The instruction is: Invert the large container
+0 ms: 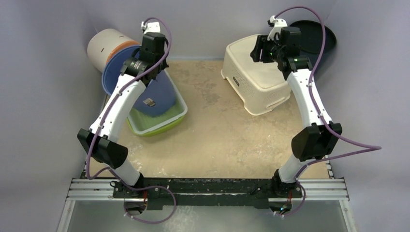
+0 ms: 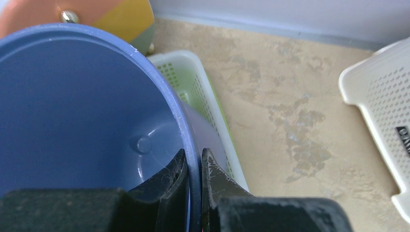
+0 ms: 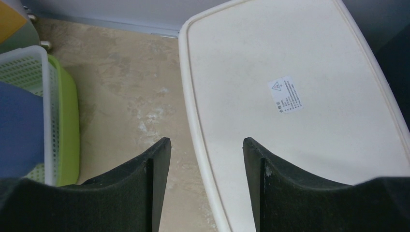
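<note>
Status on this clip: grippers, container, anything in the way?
Left gripper shut on blue bucket rim. Right gripper open over white basket. Bucket tilted in green basket, not yet inverted.

The beige table (image 1: 217,137) carries a green basket (image 1: 162,126) and a white basket (image 1: 251,82).

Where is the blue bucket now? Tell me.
Top view, back left: the blue bucket sits tilted over the green basket, its rim pinched by the left gripper, the cream basket off to its right.
</note>
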`<action>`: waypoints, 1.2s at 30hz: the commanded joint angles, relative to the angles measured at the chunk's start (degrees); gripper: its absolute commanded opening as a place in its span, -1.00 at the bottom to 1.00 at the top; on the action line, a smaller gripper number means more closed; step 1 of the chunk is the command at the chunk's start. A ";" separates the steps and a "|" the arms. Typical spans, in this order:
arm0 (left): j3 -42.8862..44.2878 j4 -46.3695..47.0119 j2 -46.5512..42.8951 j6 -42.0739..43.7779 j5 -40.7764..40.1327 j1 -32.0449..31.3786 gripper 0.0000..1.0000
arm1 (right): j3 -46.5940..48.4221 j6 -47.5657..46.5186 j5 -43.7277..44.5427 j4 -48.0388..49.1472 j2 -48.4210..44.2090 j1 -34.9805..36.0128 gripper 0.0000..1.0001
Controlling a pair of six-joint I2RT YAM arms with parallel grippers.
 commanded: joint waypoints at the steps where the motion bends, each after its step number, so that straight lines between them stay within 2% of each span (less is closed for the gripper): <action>1: 12.52 5.46 -1.21 1.24 -3.74 -0.02 -1.00 | -0.85 1.40 -1.43 2.20 -2.84 -1.21 0.18; 7: 20.07 8.57 -0.49 -1.31 -0.87 -0.02 -1.00 | -2.19 2.20 -1.71 2.99 -3.29 -2.70 0.16; 11: 19.17 12.93 -1.83 -4.91 4.34 -0.01 -1.00 | -2.82 2.39 -1.10 3.15 -3.64 -3.80 0.15; 15: 12.24 20.83 -3.60 -12.20 13.27 -0.03 -1.00 | -3.57 2.44 -0.55 3.19 -3.94 -5.13 0.15; 19: 3.07 32.88 -6.42 -20.17 21.61 0.01 -1.00 | -4.64 2.62 -0.66 3.70 -4.60 -6.20 0.15; 29: -4.08 48.00 -6.82 -37.70 37.75 0.09 -1.00 | -4.89 2.41 -0.11 3.67 -5.32 -7.26 0.15; 32: -9.99 51.71 -9.96 -41.85 40.42 0.37 -1.00 | -4.86 2.23 -0.02 3.61 -5.39 -7.32 0.14; 36: -22.65 67.83 -13.77 -51.77 43.27 1.01 -1.00 | -5.35 2.20 0.29 3.80 -5.83 -7.45 0.15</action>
